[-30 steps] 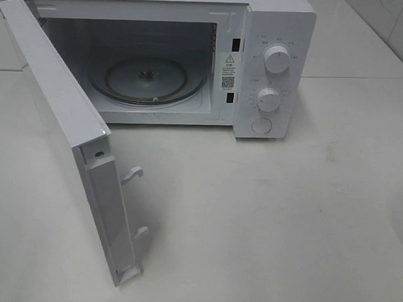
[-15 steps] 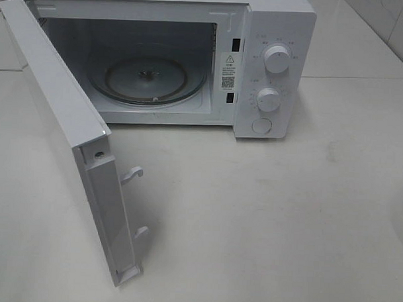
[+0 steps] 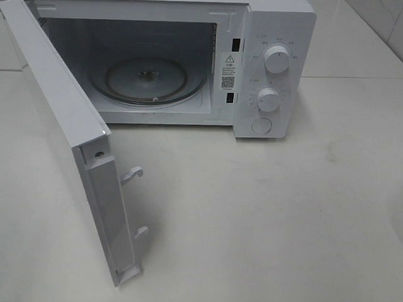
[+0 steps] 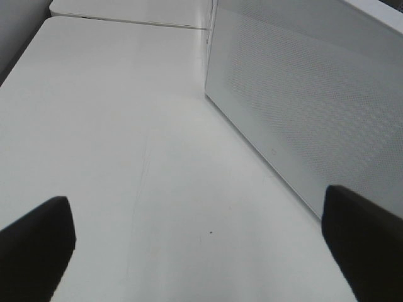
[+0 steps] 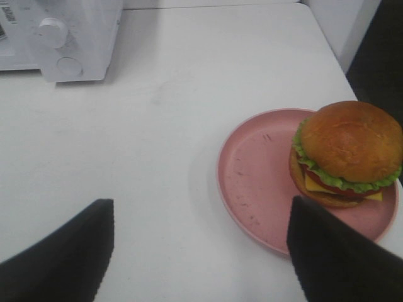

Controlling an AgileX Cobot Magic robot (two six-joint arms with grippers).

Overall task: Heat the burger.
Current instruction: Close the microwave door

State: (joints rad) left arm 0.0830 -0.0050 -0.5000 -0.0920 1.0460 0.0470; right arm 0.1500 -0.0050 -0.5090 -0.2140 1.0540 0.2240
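Burger (image 5: 345, 154) sits on pink plate (image 5: 252, 182), well apart from microwave (image 3: 272, 34), door (image 3: 63, 126) open. Right gripper (image 5: 198, 251) and left gripper (image 4: 201, 242) both w/ jaws apart, empty. Grip bun sides gently, keep level.

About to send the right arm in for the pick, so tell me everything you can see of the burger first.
The burger appears only in the right wrist view. It has a glossy golden-brown domed bun, frilly green lettuce, a yellow cheese corner, a red layer and a bottom bun. It sits upright and intact on the pink plate, off-centre toward one rim. Nothing else touches it; the open right gripper is apart from it, one dark finger nearest in the picture.
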